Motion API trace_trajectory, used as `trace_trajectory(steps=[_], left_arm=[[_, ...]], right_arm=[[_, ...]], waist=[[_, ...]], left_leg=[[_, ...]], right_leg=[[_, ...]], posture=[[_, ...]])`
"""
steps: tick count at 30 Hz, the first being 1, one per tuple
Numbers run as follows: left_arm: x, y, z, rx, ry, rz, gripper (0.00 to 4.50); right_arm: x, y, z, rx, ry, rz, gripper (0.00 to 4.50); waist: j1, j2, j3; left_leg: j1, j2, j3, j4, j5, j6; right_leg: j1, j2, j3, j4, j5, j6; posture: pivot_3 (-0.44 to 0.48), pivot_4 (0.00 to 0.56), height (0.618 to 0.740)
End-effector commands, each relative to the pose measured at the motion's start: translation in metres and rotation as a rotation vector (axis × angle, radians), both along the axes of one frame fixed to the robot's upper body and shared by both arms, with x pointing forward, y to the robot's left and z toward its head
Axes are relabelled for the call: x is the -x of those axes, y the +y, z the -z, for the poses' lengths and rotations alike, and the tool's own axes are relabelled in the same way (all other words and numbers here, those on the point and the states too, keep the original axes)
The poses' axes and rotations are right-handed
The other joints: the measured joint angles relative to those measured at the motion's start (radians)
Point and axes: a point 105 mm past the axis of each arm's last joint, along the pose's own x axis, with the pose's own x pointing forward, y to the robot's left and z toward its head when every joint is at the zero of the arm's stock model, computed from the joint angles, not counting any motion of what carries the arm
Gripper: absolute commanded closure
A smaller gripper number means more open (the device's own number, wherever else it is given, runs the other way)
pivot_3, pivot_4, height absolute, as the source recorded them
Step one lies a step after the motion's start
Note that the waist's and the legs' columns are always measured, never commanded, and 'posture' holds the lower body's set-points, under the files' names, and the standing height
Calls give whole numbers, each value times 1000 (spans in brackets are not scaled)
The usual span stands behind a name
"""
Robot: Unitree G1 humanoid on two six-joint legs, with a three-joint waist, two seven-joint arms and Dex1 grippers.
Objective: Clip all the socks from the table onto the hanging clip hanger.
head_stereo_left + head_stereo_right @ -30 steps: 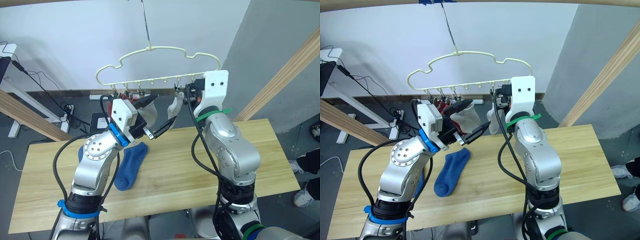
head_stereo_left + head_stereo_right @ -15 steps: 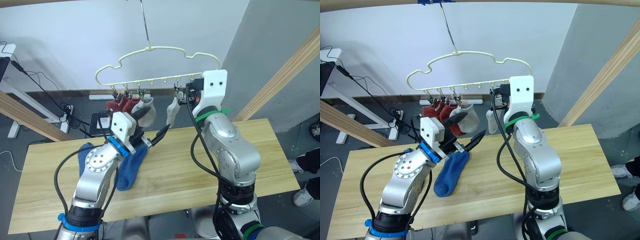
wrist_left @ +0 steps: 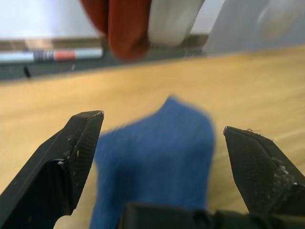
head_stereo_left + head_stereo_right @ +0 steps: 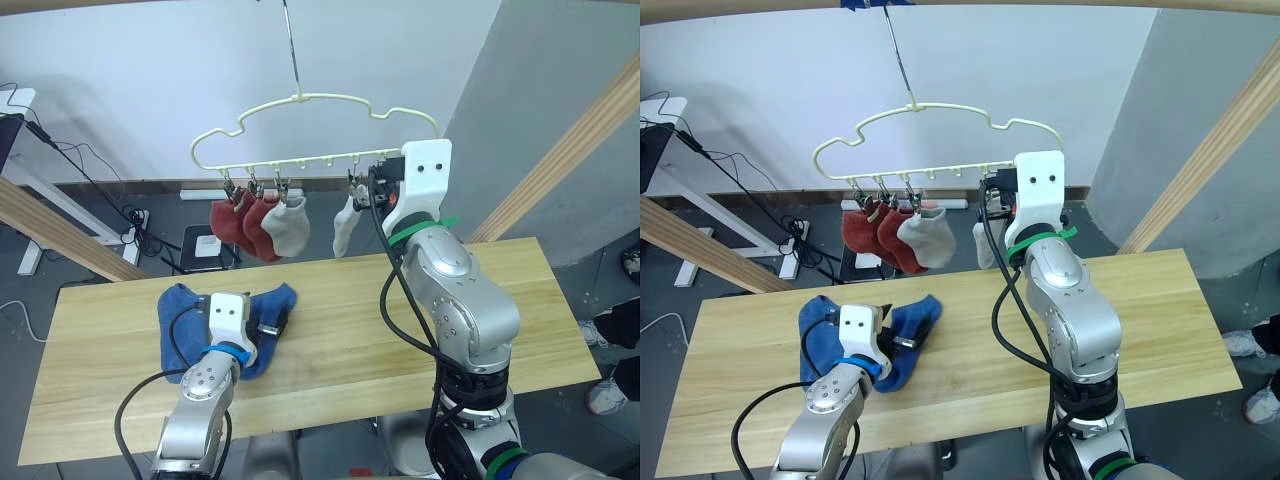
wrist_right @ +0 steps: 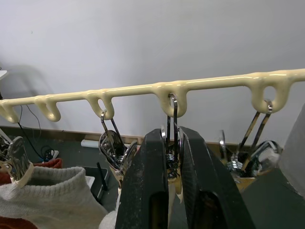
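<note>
Your left gripper (image 3: pixel 162 157) sits wide open over the blue socks (image 4: pixel 190 325) on the table (image 4: pixel 340 340), ready to grab; your right gripper (image 5: pixel 167 157) pinches a clip (image 5: pixel 172 143) on the clip hanger (image 4: pixel 310 130), steadying it.

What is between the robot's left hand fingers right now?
In the left wrist view, the open left gripper has a soft blue knit sock lying between its two black fingers, on the light yellowish wooden table.
</note>
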Motion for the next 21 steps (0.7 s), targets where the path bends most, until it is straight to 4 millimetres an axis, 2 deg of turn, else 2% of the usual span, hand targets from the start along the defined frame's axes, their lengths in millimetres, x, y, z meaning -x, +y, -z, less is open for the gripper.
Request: trace_trajectory(steps=[1, 9, 14, 18, 21], left_arm=[[-4, 3, 3, -10, 3, -15, 0], [1, -3, 25, 21, 117, -4, 0], [4, -4, 25, 26, 122, 19, 1141], [0, 0, 17, 7, 61, 10, 1469], [-1, -3, 14, -2, 38, 39, 1952]], right_arm=[[11, 9, -17, -39, -70, -48, 4449], [11, 10, -18, -39, -72, -52, 4449], [11, 11, -18, -39, -71, -54, 4449], [11, 12, -18, -41, -73, -55, 4449], [11, 12, -18, -41, -74, -55, 4449]], waist=[[0, 0, 0], [-1, 0, 0], [-1, 0, 0], [-1, 0, 0], [-1, 0, 0]], left_leg=[[0, 0, 0, 0, 0, 0], [0, 0, 0, -1, 0, 0], [0, 1, 0, 0, 0, 0], [0, 1, 0, 0, 0, 0], [0, 1, 0, -1, 0, 0]], right_leg=[[0, 0, 0, 0, 0, 0], [0, -1, 0, 0, 0, 0], [0, -1, 0, 0, 0, 0], [0, -1, 0, 0, 0, 0], [0, -1, 0, 0, 0, 0]], posture=[[-239, 311, 740], [-243, 310, 740], [-247, 308, 740], [-247, 308, 740], [-249, 308, 740]])
